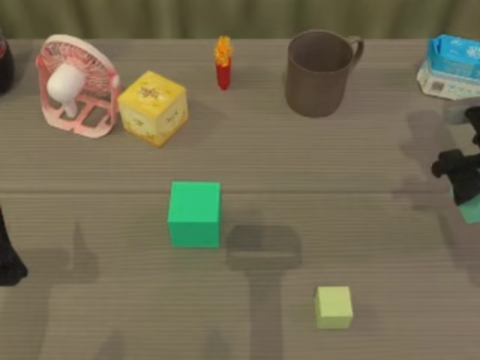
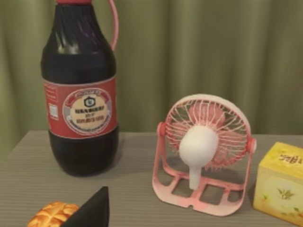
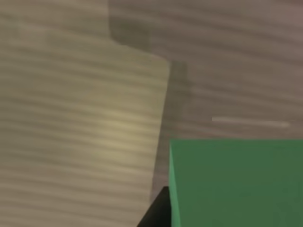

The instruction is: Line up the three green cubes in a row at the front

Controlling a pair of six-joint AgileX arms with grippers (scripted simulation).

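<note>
Pale yellow-green cube (image 1: 334, 307): counter (image 1: 375, 225) front, right of centre. Bright green cube (image 1: 194, 214): mid-counter, well apart from it. Teal-green cube (image 1: 472, 210): right edge, at right hand (image 1: 457, 176), seemingly clamped. Left hand (image 1: 9, 262): left edge, finger state cannot be told. Back row: fan (image 1: 75, 86), yellow patterned cube (image 1: 152, 107), mug (image 1: 319, 73).

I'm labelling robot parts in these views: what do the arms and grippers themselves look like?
Both are matte black with blocky, angular shapes. The left arm shows as a dark sliver at the table's left edge, the right gripper as chunky black segments at the right edge. No cables or markings are visible.
</note>
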